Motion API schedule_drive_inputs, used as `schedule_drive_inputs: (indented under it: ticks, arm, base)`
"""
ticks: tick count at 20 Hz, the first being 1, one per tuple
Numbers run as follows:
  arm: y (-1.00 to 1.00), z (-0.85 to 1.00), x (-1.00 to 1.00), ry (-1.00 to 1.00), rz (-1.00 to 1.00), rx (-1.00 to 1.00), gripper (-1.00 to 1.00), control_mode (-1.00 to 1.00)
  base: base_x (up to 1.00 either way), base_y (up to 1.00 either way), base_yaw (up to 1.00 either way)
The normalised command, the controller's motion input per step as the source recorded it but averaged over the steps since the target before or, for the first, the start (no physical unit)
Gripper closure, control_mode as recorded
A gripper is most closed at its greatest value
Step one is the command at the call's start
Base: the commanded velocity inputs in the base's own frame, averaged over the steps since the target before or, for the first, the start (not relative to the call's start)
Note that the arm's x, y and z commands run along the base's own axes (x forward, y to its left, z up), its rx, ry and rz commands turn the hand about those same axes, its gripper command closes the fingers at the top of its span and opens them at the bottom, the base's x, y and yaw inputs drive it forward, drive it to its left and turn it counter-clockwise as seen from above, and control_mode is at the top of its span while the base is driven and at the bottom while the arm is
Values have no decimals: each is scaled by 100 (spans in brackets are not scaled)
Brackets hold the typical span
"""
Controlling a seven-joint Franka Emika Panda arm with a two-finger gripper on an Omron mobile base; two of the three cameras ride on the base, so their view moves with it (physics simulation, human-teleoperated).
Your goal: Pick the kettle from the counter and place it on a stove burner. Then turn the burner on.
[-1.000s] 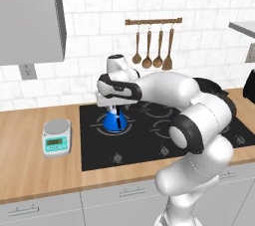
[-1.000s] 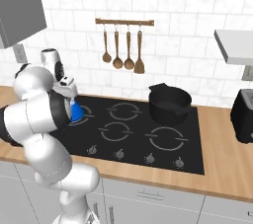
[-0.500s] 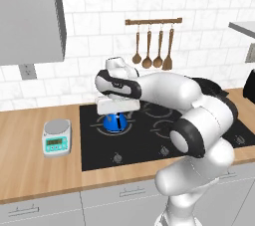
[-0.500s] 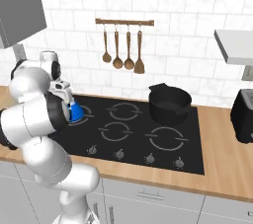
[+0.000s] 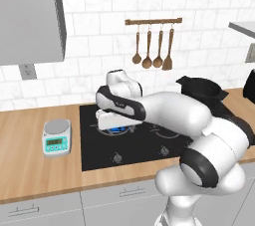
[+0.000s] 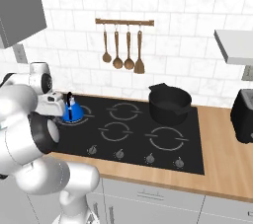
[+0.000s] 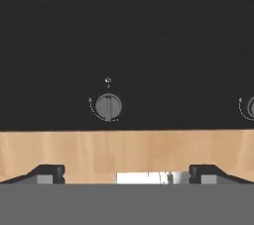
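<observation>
Kettle [image 6: 72, 111], small, bright blue and cone-shaped with its black arched handle, is sitting on the black glass cooktop [image 6: 148, 139], on the grey ring burner [image 6: 79, 115] at the back left corner, and I've let it go! A second ago my hand was right over it; now my claw [image 7: 127, 173] has pulled back toward the front edge, jaws spread wide and holding nothing. Looking along the claw, I see the light brown wooden table [image 7: 74, 152] edge below and a round dark grey knob [image 7: 108, 106] straight ahead on the glass, with a second knob [image 7: 249, 107] off to the side. So the placing looks done, and the burner switch is what's left, I reckon. Which knob serves the kettle's ring I can't tell from here. Writing? A tiny mark sits above the knob, too small to read, and no brand shows anywhere.
</observation>
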Motion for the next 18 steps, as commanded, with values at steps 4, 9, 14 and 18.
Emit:
schedule_drive_inputs:
  ticks: [4, 9, 14, 18]
  arm:
    - [9, -56, -5, 11, 1, 0, -100, -100]
    - [23, -61, 0, 9, 0, 0, -100, -100]
    - [19, -47, 0, 0, 0, 0, -100, -100]
    - [0, -11, 0, -2, 0, 0, -100, -100]
  base:
    - [0, 0, 0]
    - [0, 0, 0]
    - [0, 0, 0]
    - [0, 0, 0]
